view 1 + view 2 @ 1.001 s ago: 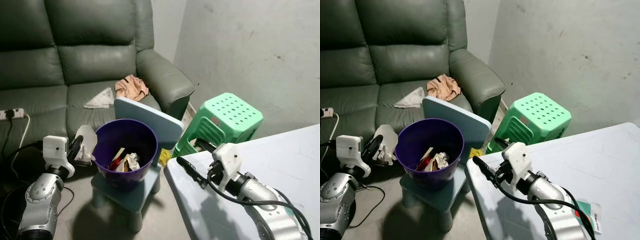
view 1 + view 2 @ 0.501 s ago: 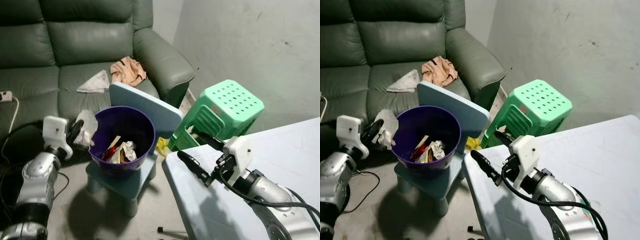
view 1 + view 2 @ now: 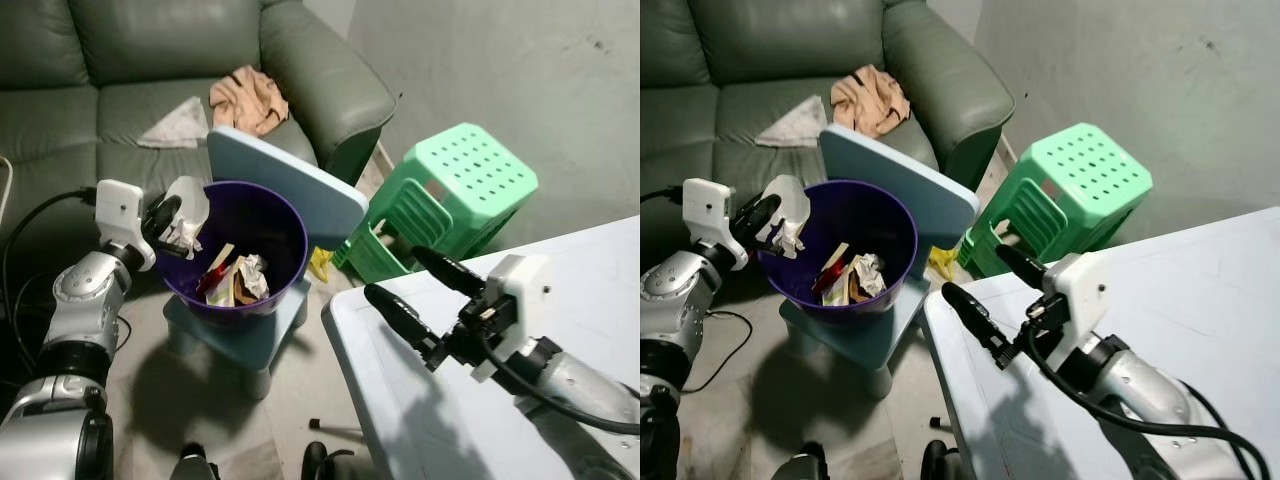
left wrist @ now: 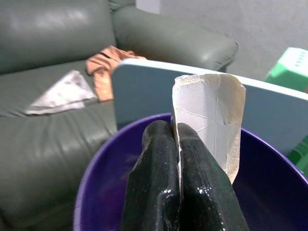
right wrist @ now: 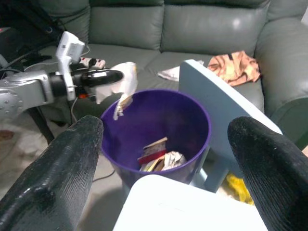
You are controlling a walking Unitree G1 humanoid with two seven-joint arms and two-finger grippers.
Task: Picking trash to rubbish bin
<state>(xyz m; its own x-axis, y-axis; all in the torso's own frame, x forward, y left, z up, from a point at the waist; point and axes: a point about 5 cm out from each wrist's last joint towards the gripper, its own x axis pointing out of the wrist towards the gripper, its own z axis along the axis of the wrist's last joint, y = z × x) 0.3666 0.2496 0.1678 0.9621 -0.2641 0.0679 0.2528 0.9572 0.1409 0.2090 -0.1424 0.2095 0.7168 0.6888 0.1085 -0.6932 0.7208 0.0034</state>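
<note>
Left tool (image 3: 172, 215) pressed together on 1 crumpled white paper scrap (image 4: 208, 125). Now carried from beside the purple bin (image 3: 290, 262) to just over its near rim, against 1.0 s ago; release into the bin judged the next step. Below the tool, inside the bin: several scraps (image 3: 235, 280), count unclear. Beyond the tool: 1 blue chair (image 3: 300, 190) under the bin, 1 sofa (image 3: 330, 80) bearing 2 cloths. Right tool (image 3: 410, 295) spread, idle above the white counter (image 3: 400, 400); 1 green stool (image 3: 470, 185) past it.
</note>
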